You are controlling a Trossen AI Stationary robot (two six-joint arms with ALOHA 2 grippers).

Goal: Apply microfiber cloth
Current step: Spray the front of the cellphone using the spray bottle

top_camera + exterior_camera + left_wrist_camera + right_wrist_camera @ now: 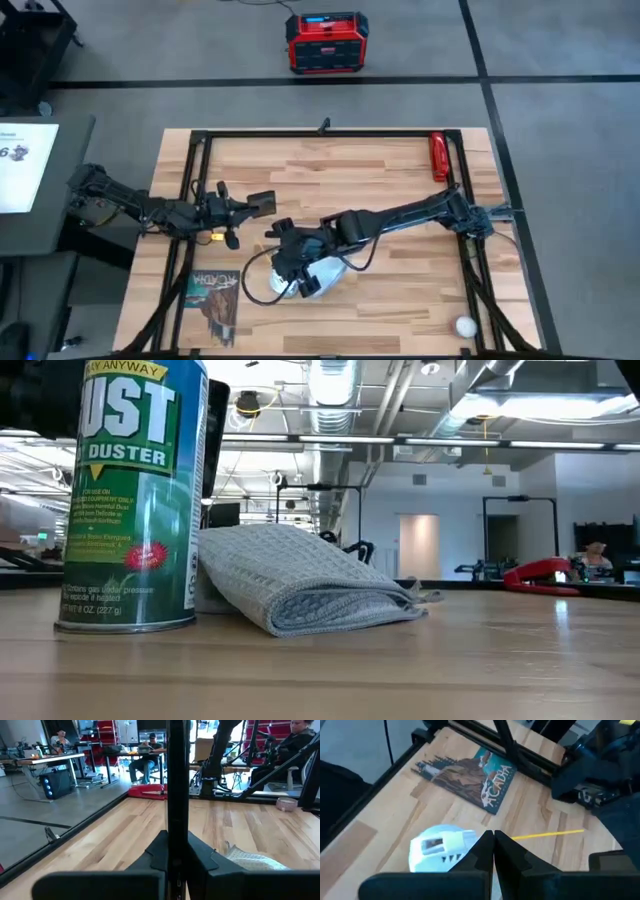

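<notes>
- High view: the left jaws sit at about 9 o'clock from the counter's (400, 190) centre, clamped on the black phone (260, 201). The left wrist view shows the phone (177, 785) edge-on and upright between them.
- To do this step well, I judge the phone should turn so its face is toward the cloth and then be held steady.
- Booklet (213, 295) lies at 7 o'clock near the front edge, well clear of the work.
- Duster can (135, 500) stands upright just beside the microfiber cloth (300, 585), at its 9 o'clock in the low view. A sweeping arm could tip it.
- Microfiber cloth (328, 270) lies folded on the counter at roughly 6 o'clock, under the right arm's wrist.
- Right jaws hover at the cloth's 9 o'clock over the can's cap (437, 849), pressed together with nothing visible between them.
- They likely need to part, pinch a top fold rather than the whole stack, and lift before wiping.
</notes>
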